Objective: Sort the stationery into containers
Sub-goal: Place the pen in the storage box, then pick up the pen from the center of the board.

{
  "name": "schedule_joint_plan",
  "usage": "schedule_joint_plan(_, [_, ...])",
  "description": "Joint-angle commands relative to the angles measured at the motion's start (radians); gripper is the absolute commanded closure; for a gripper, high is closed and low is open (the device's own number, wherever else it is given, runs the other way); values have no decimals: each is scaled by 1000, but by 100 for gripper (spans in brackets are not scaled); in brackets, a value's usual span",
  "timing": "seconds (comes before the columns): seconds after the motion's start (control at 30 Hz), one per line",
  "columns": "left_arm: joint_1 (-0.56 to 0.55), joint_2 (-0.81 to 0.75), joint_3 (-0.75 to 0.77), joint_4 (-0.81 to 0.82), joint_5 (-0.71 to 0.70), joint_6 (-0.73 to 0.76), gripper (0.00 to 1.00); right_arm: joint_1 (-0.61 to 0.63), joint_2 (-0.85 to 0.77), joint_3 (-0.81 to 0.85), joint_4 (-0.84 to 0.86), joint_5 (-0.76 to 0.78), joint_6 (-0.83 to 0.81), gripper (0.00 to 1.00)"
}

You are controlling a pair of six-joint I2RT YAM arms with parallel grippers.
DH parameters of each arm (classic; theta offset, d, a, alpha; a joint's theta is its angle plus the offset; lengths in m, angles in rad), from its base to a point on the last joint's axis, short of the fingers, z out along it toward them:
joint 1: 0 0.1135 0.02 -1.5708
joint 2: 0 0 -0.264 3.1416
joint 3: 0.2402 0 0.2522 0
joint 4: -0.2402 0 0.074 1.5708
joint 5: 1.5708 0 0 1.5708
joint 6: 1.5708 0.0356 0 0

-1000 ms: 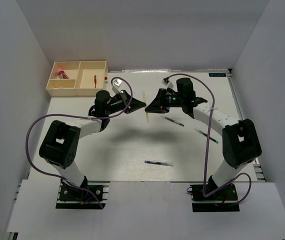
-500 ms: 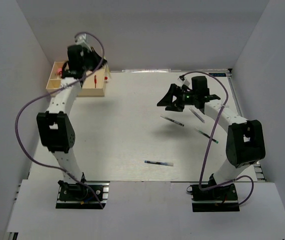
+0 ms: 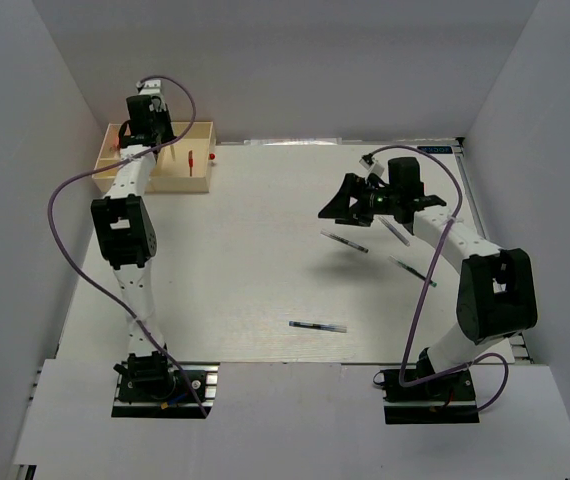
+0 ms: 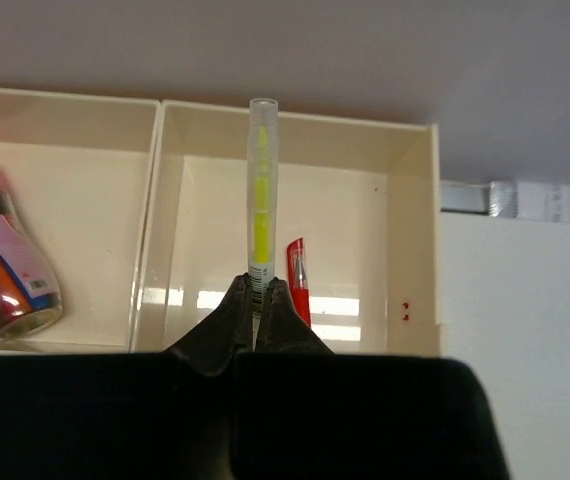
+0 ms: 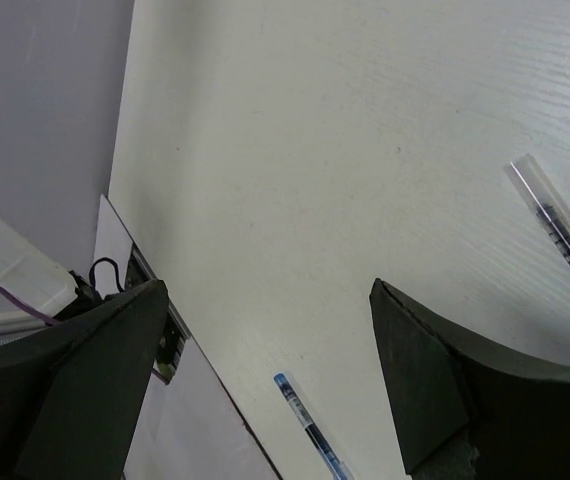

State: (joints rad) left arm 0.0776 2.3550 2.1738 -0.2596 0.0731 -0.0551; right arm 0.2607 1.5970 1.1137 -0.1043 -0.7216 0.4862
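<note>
My left gripper [image 4: 261, 286] is shut on a yellow-green pen [image 4: 262, 180] and holds it above the larger compartment of the cream tray [image 4: 417, 240]. A red pen [image 4: 298, 290] lies in that compartment. A short pink cylinder [image 4: 10, 260] lies in the compartment to the left. In the top view the left gripper [image 3: 155, 138] is over the tray [image 3: 180, 184] at the far left corner. My right gripper [image 3: 337, 206] is open and empty above the table's right half. A blue pen [image 5: 310, 435] and a dark, clear pen [image 5: 560, 230] lie on the table below it. The tape ring is out of view.
Several pens lie loose on the white table: one [image 3: 345, 242] below the right gripper, two [image 3: 397, 230] [image 3: 412, 270] by the right arm, and the blue one [image 3: 317, 326] near the front edge. Grey walls close in the left, right and back.
My left arm swung from the table's middle to the tray at the far left, carrying the yellow-green pen. My right gripper pulled back to the right.
</note>
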Motion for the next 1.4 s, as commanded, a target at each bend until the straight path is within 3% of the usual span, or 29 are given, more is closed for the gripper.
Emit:
schedule_joint_plan(0.0, [-27, 1, 31, 6, -22, 52, 100, -6, -40, -25, 23, 13, -29, 13])
schedule_joint_plan(0.23, [-27, 49, -8, -10, -168, 139, 100, -3, -37, -18, -9, 62, -109, 17])
schedule_joint_plan(0.33, [-27, 67, -6, -38, -191, 156, 79, 2, -20, 4, -55, 79, -158, 20])
schedule_joint_plan(0.37, [-27, 70, -5, -46, -188, 158, 61, 2, -22, 8, -63, 85, -190, 21])
schedule_joint_plan(0.53, [-27, 64, 0, -72, -170, 146, 45, 18, 7, 70, -208, 125, -331, 30])
schedule_joint_plan(0.73, [-27, -17, 11, -84, -76, 74, 43, 101, 6, 130, -457, 165, -683, 47])
schedule_joint_plan(0.8, [-12, -98, 3, -104, 49, -21, 43, 136, -20, 129, -562, 223, -858, 49])
schedule_joint_plan(0.93, [2, -288, -126, -112, 196, -115, 42, 277, -87, 45, -652, 347, -1009, 51])
schedule_joint_plan(1.17, [11, -658, -558, -56, 399, -189, 41, 550, -129, -77, -655, 484, -1022, 48])
schedule_joint_plan(1.37, [11, -825, -732, -66, 442, -178, 41, 678, -100, -182, -574, 566, -974, 48])
